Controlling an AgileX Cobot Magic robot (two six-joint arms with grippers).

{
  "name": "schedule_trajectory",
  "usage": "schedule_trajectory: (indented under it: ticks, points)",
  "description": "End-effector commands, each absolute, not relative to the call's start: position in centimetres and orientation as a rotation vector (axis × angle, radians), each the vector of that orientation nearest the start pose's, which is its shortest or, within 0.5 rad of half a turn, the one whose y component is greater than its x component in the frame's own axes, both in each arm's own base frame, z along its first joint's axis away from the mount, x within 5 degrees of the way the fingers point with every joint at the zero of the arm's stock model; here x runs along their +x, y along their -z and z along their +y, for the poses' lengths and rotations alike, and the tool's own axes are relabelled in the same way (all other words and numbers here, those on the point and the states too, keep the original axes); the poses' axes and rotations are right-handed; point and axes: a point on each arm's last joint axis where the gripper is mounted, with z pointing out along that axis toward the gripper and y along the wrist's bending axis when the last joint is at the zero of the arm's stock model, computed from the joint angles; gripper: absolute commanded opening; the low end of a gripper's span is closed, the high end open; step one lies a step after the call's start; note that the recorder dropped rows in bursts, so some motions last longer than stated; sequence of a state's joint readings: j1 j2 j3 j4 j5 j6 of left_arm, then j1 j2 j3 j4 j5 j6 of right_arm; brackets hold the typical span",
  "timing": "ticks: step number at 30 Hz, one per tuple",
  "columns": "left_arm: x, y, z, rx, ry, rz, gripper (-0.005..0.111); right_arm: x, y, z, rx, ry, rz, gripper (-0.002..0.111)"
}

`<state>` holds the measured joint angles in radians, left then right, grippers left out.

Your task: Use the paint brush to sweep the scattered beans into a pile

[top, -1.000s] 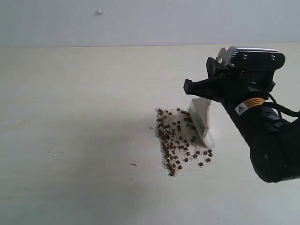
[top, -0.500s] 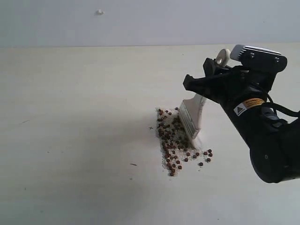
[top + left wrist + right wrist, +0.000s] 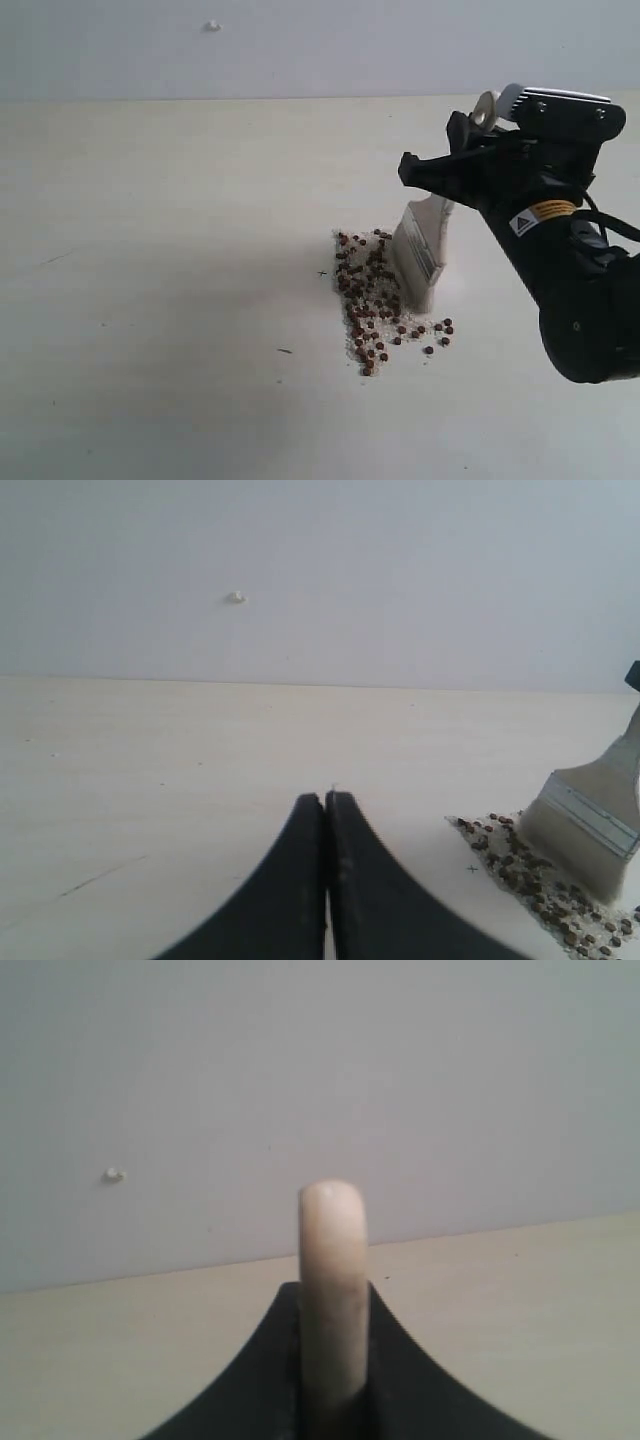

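Note:
The beans (image 3: 365, 300) lie mid-table as a narrow reddish-brown pile mixed with whitish grains, with a few strays (image 3: 438, 330) to its lower right. The paint brush (image 3: 420, 250) stands tilted, bristles down on the pile's upper right side. My right gripper (image 3: 440, 185) is shut on its cream handle (image 3: 332, 1280), whose end sticks up between the jaws. My left gripper (image 3: 326, 802) is shut with nothing in it. It is high over bare table left of the beans (image 3: 520, 865) and the brush (image 3: 590, 815), and out of sight in the exterior view.
The pale table meets a grey wall at the back, which carries a small white spot (image 3: 212, 26). A tiny cross mark (image 3: 322, 272) sits just left of the pile and a dark fleck (image 3: 285, 351) lies further left. The right arm's black body (image 3: 580, 300) fills the right side.
The brush swept left through the beans at the pile's upper right, packing them closer in. It then drew back slightly to the right. The left gripper's motion is not shown.

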<state>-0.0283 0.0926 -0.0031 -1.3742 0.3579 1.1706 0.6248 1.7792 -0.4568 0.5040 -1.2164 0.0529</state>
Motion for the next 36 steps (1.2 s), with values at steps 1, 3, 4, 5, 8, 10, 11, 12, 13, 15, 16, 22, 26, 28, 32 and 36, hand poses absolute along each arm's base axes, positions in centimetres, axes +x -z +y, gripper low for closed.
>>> schedule_trajectory:
  ticks: [1,3,4,5,8,10,11,12,13,15,16,22,26,28,32,36]
  points:
    - [5.7,-20.1,-3.4,0.146,0.459,1.66,0.0,25.1,-17.1,12.7,0.018,-0.229,1.596,0.0]
    - [5.7,-20.1,-3.4,0.146,0.459,1.66,0.0,25.0,-17.5,12.7,0.022,-0.235,1.585,0.0]
    - [5.7,-20.1,-3.4,0.146,0.459,1.66,0.0,25.0,-17.7,12.6,0.022,-0.228,1.58,0.0]
    - [5.7,-20.1,-3.4,0.146,0.459,1.66,0.0,25.0,-17.9,12.5,0.026,-0.214,1.574,0.0]
    - [5.7,-20.1,-3.4,0.146,0.459,1.66,0.0,25.2,-18.2,11.9,0.044,-0.12,1.566,0.0]
    - [5.7,-20.1,-3.4,0.146,0.459,1.66,0.0,25.5,-18.5,12.0,0.006,-0.051,1.561,0.0]
    - [5.7,-20.1,-3.4,0.146,0.459,1.66,0.0,25.9,-18.6,12.1,-0.026,-0.025,1.565,0.0]
    - [5.7,-20.1,-3.4,0.146,0.459,1.66,0.0,26.2,-18.8,12.4,-0.06,-0.016,1.569,0.0]
    - [5.7,-20.1,-3.4,0.146,0.459,1.66,0.0,26.7,-18.9,12.8,-0.102,-0.025,1.59,0.0]
    - [5.7,-20.1,-3.4,0.146,0.459,1.66,0.0,27.6,-19.4,13.5,-0.155,-0.042,1.604,0.0]
    - [5.7,-20.1,-3.4,0.146,0.459,1.66,0.0,28.2,-19.7,13.9,-0.182,-0.052,1.613,0.0]
    - [5.7,-20.1,-3.4,0.146,0.459,1.66,0.0,29.8,-20.8,13.7,-0.266,0.032,1.602,0.0]
    - [5.7,-20.1,-3.4,0.146,0.459,1.66,0.0,30.1,-20.4,13.1,-0.323,-0.089,1.599,0.0]
    - [5.7,-20.1,-3.4,0.146,0.459,1.66,0.0,30.6,-20.0,12.6,-0.324,-0.162,1.609,0.0]
    - [5.7,-20.1,-3.4,0.146,0.459,1.66,0.0,31.3,-18.5,11.9,-0.3,-0.199,1.635,0.0]
    - [5.7,-20.1,-3.4,0.146,0.459,1.66,0.0,31.8,-16.4,11.8,-0.285,-0.181,1.658,0.0]
